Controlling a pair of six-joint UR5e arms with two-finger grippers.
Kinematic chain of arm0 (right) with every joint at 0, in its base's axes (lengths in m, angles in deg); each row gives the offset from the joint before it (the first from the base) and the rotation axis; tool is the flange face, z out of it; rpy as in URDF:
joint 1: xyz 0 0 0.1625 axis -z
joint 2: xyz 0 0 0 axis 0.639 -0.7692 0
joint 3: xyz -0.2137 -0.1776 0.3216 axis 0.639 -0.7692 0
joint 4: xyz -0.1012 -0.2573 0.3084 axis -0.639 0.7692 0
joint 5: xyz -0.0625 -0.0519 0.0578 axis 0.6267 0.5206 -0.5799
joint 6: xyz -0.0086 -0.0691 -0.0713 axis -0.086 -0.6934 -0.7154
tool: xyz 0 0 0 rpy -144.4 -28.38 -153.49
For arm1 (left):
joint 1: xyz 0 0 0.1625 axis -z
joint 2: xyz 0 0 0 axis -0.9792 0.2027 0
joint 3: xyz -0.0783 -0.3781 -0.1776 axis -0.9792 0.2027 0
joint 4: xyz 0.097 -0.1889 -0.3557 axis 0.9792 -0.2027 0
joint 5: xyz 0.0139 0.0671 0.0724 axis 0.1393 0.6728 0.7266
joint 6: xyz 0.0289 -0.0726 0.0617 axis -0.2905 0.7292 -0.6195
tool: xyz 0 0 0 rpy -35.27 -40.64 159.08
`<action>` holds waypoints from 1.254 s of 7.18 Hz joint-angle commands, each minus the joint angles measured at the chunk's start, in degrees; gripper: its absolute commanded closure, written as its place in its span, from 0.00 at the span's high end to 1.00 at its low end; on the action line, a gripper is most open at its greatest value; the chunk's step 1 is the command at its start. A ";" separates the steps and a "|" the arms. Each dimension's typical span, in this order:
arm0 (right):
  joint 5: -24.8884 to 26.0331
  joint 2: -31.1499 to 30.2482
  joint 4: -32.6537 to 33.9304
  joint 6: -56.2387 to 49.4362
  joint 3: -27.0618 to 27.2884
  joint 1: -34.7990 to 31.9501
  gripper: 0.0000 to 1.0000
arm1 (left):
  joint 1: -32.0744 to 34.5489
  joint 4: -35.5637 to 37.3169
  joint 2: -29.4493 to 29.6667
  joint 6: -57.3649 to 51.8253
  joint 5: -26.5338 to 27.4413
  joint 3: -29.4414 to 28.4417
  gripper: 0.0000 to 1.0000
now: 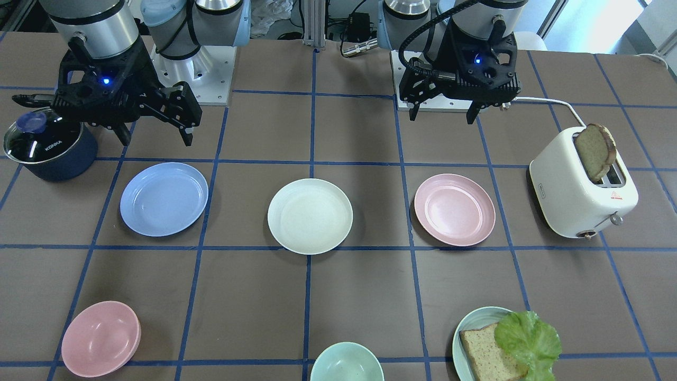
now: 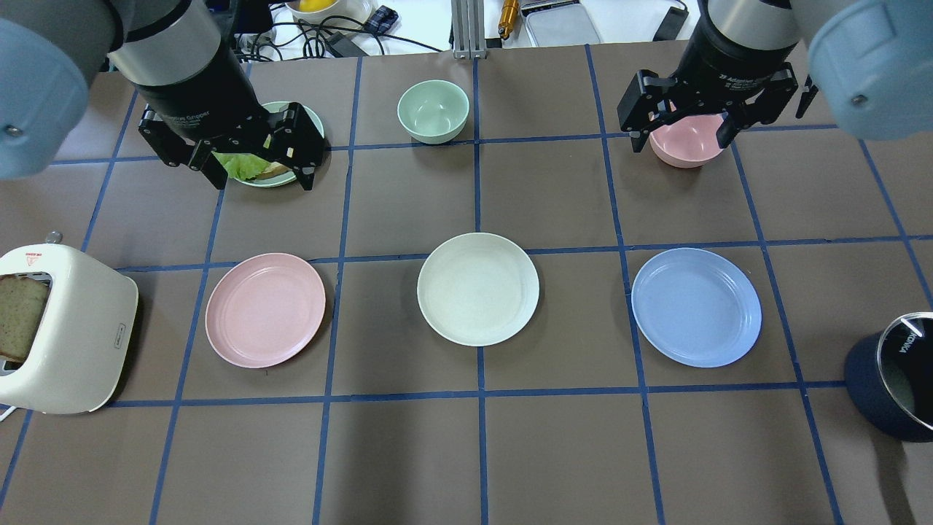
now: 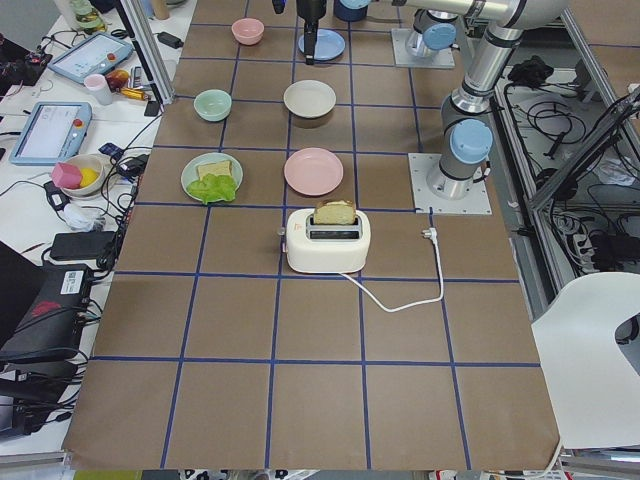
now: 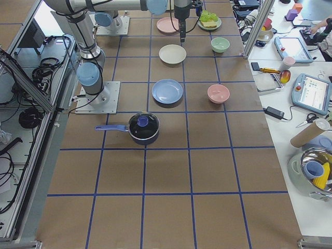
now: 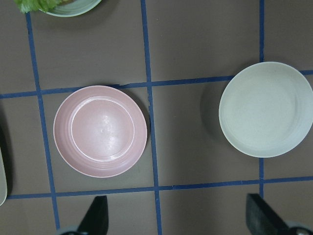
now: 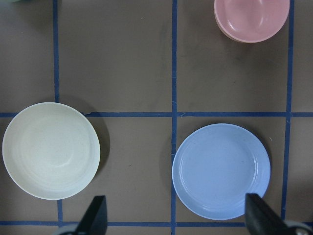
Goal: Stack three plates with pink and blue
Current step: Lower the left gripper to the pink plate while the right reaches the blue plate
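Three plates lie in a row on the brown table, each apart from the others: pink plate (image 2: 265,310), cream plate (image 2: 478,289), blue plate (image 2: 696,307). My left gripper (image 2: 262,179) is open and empty, high above the table beyond the pink plate. Its wrist view shows the pink plate (image 5: 100,131) and the cream plate (image 5: 265,109) below the spread fingertips (image 5: 98,218). My right gripper (image 2: 681,141) is open and empty, high beyond the blue plate. Its wrist view shows the blue plate (image 6: 221,171) and the cream plate (image 6: 51,150).
A white toaster (image 2: 65,328) with a bread slice stands at my far left. A navy lidded pot (image 1: 50,145) stands at my far right. A pale teal plate (image 1: 470,328) with bread and lettuce, a mint bowl (image 2: 432,109) and a pink bowl (image 1: 100,338) sit on the far side.
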 commanded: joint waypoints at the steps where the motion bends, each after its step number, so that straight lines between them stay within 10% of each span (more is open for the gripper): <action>1: 0.09 0.09 -0.09 0.01 0.12 0.06 1.00 | 0.00 0.27 0.11 0.00 -0.14 0.00 1.00; 9: 0.00 0.35 0.43 -0.17 3.80 1.46 1.00 | -0.26 1.15 0.46 0.09 0.04 0.52 1.00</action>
